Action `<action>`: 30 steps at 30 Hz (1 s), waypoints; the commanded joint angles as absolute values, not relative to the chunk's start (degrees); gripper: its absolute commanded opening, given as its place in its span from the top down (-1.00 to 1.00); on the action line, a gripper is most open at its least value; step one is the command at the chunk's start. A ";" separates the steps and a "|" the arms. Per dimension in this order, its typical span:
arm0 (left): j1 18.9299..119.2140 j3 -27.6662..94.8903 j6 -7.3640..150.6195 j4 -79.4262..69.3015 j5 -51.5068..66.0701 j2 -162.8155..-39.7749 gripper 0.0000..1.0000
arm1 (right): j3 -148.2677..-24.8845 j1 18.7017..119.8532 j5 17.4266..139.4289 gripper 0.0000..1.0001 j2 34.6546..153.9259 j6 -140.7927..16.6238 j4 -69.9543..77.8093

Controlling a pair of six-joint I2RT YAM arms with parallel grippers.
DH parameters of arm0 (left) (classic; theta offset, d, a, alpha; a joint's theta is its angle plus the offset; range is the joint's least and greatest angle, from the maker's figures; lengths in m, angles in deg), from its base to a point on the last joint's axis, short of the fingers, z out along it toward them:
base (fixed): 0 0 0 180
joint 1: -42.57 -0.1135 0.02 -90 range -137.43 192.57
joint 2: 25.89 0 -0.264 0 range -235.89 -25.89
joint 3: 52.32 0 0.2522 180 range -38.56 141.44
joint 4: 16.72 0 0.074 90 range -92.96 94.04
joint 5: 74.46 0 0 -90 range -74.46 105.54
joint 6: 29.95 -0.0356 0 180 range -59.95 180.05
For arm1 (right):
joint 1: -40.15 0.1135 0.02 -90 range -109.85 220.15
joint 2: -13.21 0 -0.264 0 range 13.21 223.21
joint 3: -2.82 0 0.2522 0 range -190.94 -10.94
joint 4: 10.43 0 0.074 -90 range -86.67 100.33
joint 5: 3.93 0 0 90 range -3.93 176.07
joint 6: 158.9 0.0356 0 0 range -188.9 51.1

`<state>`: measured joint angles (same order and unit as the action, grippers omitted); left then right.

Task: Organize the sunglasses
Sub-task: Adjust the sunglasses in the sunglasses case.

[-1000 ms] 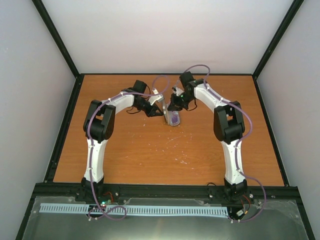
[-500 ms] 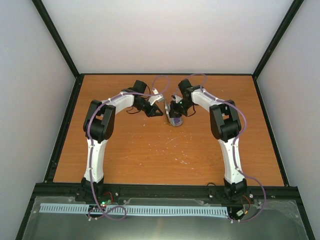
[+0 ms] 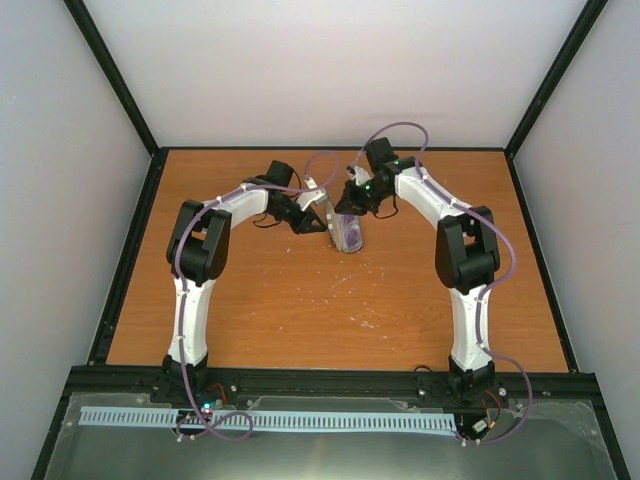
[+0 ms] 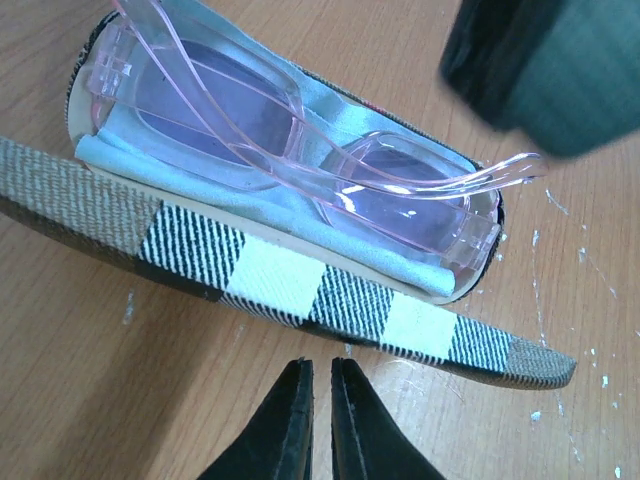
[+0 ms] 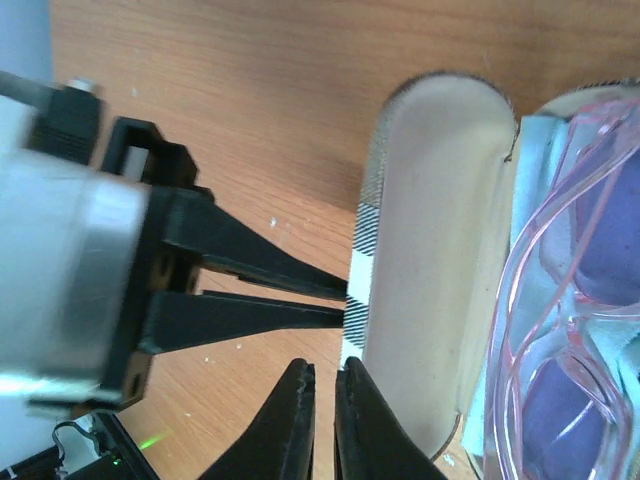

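The sunglasses [image 4: 290, 150], pink translucent frame with tinted lenses, lie folded inside the open case on the pale blue cloth [image 4: 130, 150]. One temple arm sticks out past the case's end. The case's plaid lid [image 4: 280, 285] stands open on edge, its tan inside showing in the right wrist view [image 5: 430, 250]. My left gripper [image 4: 320, 365] is shut and empty, its tips just outside the lid. My right gripper [image 5: 323, 370] is shut and empty beside the lid's rim, close to the left gripper's fingers [image 5: 270, 270]. In the top view both grippers [image 3: 325, 226] [image 3: 345, 205] meet at the case [image 3: 347, 232].
The wooden table [image 3: 300, 300] has white scuff marks near its middle. Black frame rails and grey walls surround it. Purple cables loop above both arms near the case.
My right gripper, low over the case half a second ago, has lifted and pulled back toward the rear. The left arm has not moved.
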<state>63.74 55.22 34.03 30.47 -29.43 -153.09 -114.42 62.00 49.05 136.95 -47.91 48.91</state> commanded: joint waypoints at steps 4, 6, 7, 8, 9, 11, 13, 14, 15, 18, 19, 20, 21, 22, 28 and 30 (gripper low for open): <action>64.06 56.36 33.64 30.57 -29.95 -150.52 0.81 | -115.35 60.73 49.89 0.88 136.08 -48.74 50.44; 64.10 56.36 33.72 30.53 -29.92 -150.52 0.82 | -115.19 60.80 49.50 0.89 136.98 -49.00 50.57; 64.11 56.36 33.69 30.53 -29.90 -150.56 0.81 | -115.14 60.76 49.20 0.88 137.57 -49.09 50.73; 64.11 56.41 33.80 30.56 -29.90 -150.57 0.81 | -115.21 60.79 48.79 0.89 138.14 -49.32 50.91; 64.11 56.47 33.85 30.59 -29.90 -150.63 0.81 | -115.18 60.86 48.38 0.90 138.59 -49.42 50.95; 64.11 56.53 33.93 30.44 -29.91 -150.67 0.81 | -114.98 60.97 48.11 0.90 139.33 -49.67 51.05; 64.11 56.62 33.94 30.46 -29.94 -150.72 0.81 | -114.56 60.96 47.78 0.90 139.69 -49.90 51.06; 64.11 56.63 33.95 30.49 -29.90 -150.74 0.81 | -114.15 60.97 47.76 0.90 139.87 -50.02 51.13; 64.11 56.63 34.02 30.45 -29.97 -150.86 0.81 | -113.73 60.98 47.61 0.90 140.06 -50.15 51.10; 64.09 56.62 34.08 30.45 -30.01 -150.89 0.81 | -111.93 60.97 47.68 0.90 140.38 -50.18 50.50; 64.10 56.55 34.04 30.48 -30.00 -150.92 0.81 | -111.17 60.97 48.01 0.90 140.53 -50.19 50.37; 64.11 56.50 34.10 30.47 -29.99 -150.90 0.81 | -110.39 60.93 48.36 0.90 140.82 -50.22 50.29; 64.11 56.46 34.11 30.52 -29.98 -150.92 0.81 | -109.87 60.92 48.51 0.91 141.12 -50.18 50.13; 64.11 56.39 34.12 30.57 -30.03 -150.90 0.81 | -108.87 60.86 48.72 0.91 141.29 -50.14 49.84; 64.11 55.93 33.99 30.55 -29.81 -150.63 0.81 | -105.92 60.76 49.34 0.93 141.87 -49.56 47.61; 64.11 55.85 33.99 30.53 -29.81 -150.54 0.81 | -105.94 60.80 49.10 0.94 141.53 -49.52 47.26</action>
<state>63.85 55.24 34.03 30.47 -29.43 -153.09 -106.49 60.79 47.92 140.82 -49.44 48.83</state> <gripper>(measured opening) 0.094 0.033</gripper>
